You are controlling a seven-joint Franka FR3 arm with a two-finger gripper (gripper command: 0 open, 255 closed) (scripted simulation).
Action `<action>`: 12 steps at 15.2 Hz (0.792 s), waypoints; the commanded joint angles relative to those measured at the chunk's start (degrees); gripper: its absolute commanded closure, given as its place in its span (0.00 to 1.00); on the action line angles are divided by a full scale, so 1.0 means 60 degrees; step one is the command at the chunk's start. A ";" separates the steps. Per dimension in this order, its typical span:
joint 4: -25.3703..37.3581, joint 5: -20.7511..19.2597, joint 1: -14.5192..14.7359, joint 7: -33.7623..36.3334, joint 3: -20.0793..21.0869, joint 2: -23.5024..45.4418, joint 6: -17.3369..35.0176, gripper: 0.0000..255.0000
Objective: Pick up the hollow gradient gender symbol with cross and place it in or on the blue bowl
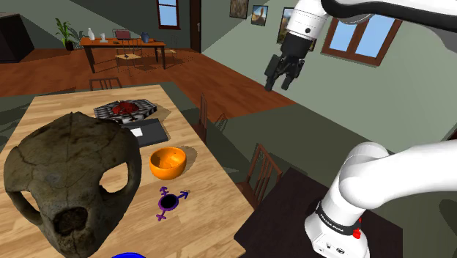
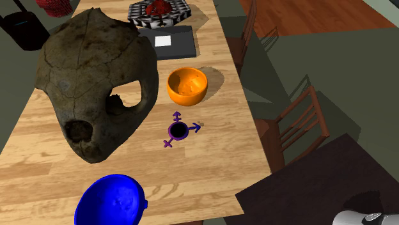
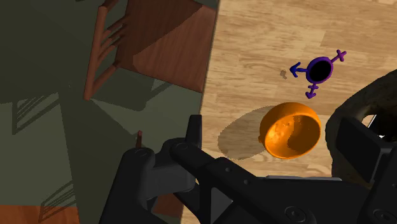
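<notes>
The hollow purple-to-blue gender symbol lies flat on the wooden table, between an orange bowl and the near table edge. The blue bowl stands at the table's near end and is cut off at the shoulder view's bottom edge. My gripper hangs high in the air, off the table's side toward the shoulder view's right, far from the symbol. Its fingers stand apart, open, with nothing between them.
An orange bowl sits just beyond the symbol. A large dark skull covers much of the table beside them. Farther back lie a black pad and a checkered tray. Wooden chairs line the table's side.
</notes>
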 commanded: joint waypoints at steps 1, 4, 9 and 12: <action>0.0000 0.0000 0.0000 0.0000 0.0000 0.0000 0.0000 0.00; -0.0380 0.0169 0.0126 0.0096 0.0279 0.0521 0.0788 0.00; -0.0793 0.0422 0.0338 0.0247 0.0746 0.1605 0.2102 0.00; -0.0904 0.0544 0.0461 0.0340 0.1024 0.2376 0.2876 0.00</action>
